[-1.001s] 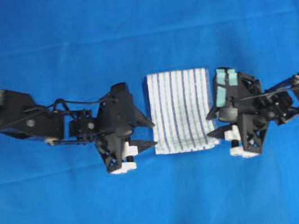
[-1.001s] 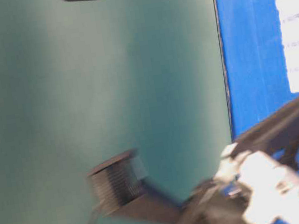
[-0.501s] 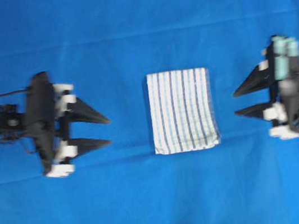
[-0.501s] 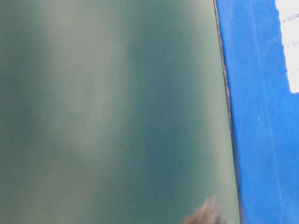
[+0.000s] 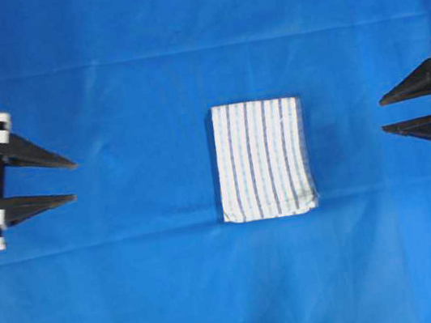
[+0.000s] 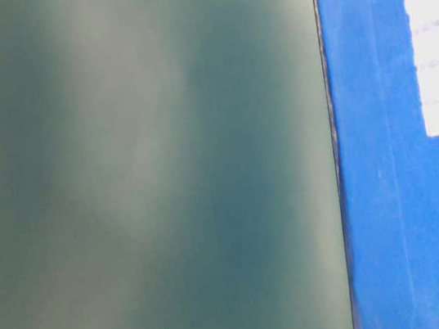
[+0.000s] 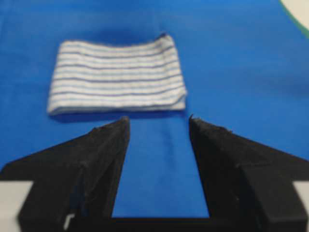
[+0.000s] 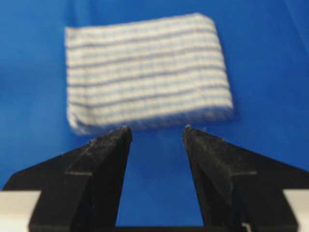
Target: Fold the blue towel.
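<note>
both grippers (image 5: 71,181) (image 5: 384,114) open, empty

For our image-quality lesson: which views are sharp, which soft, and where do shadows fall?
Overhead: evenly lit and fairly sharp, with a thin shadow under the towel. Table-level: mostly a blurred green surface, towel cropped and washed out. Both wrist views: towel soft, shadow along its near edge.

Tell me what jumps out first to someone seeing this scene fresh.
The striped blue towel lies folded into a compact rectangle at the middle of the plain blue table cover. The left gripper and right gripper sit at opposite edges, both open, empty, pointing toward it.
</note>
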